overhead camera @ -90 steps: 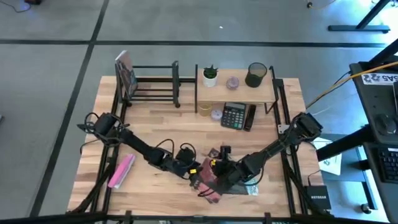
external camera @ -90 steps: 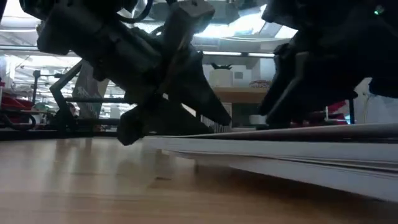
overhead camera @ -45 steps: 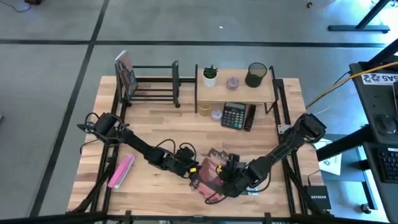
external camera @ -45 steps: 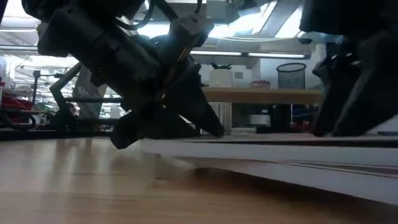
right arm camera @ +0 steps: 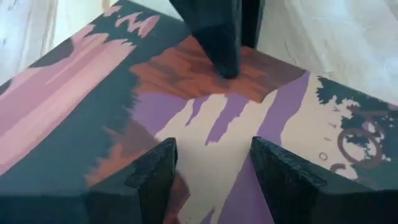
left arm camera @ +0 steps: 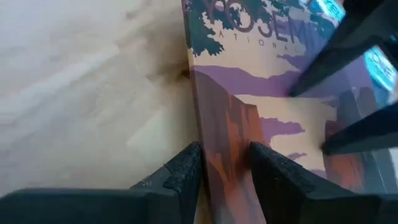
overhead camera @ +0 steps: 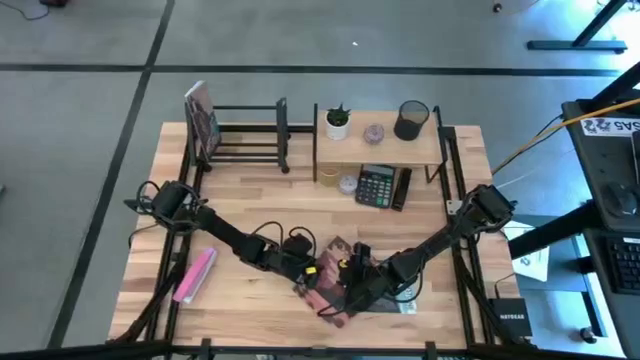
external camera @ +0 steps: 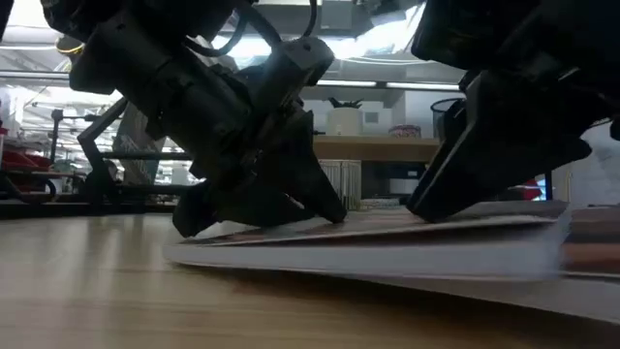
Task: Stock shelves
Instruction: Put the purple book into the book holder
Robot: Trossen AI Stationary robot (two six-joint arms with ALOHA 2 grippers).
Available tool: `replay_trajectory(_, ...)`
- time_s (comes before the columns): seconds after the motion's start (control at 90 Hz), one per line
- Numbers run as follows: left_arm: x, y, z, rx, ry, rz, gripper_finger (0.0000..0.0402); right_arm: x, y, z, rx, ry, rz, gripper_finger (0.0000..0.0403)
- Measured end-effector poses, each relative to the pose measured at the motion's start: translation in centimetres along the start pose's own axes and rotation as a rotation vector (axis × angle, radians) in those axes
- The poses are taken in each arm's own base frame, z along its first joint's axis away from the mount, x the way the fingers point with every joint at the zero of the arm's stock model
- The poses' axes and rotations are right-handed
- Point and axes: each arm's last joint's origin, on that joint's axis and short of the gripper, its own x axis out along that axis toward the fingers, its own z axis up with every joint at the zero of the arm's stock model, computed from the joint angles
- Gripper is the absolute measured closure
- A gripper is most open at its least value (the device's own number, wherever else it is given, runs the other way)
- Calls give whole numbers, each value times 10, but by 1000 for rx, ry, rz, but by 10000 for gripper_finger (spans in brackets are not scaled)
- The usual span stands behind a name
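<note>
I have both grippers at the book (overhead camera: 335, 285) — left gripper (left arm camera: 225, 163) narrowly astride its edge, right gripper (right arm camera: 214, 163) spread above the cover; shelves (overhead camera: 380, 150) await it.

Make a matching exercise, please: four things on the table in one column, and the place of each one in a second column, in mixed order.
Things:
1. calculator
2. black mesh cup
3. pink item
4. Yosemite book

Places:
A. on the wooden shelf's top board
B. between the two tools, near the front edge
C. below the wooden shelf's top board
D. flat beside the left arm

Pairs: 1-C, 2-A, 3-D, 4-B
</note>
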Motion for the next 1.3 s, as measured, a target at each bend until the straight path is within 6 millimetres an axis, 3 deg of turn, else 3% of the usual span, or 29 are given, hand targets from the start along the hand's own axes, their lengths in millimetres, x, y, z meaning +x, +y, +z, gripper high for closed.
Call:
replay_trajectory(0.356,0,-6,0,15,42,-86,321,5,-9,-9,7,-100,-88,205)
replay_trajectory(0.444,0,-5,0,5,28,-62,322,-8,-4,-3,-32,-118,-96,205)
replay_trajectory(0.556,-1,-5,0,-5,26,-49,322,-38,9,13,-43,-168,-45,205)
replay_trajectory(0.689,-1,-4,0,-5,21,-44,322,-52,13,3,-32,-76,-29,205)
replay_trajectory(0.767,0,-4,0,-7,14,-36,322,-51,8,-4,36,-9,-57,205)
replay_trajectory(0.9,0,-3,0,-9,-1,-25,322,-32,2,-26,99,52,-122,205)
replay_trajectory(1.133,-1,-1,-1,-3,-5,-9,320,2,-5,-23,135,4,-103,205)
replay_trajectory(1.3,-1,-4,0,-14,-11,-36,319,10,-10,-12,114,-56,-94,205)
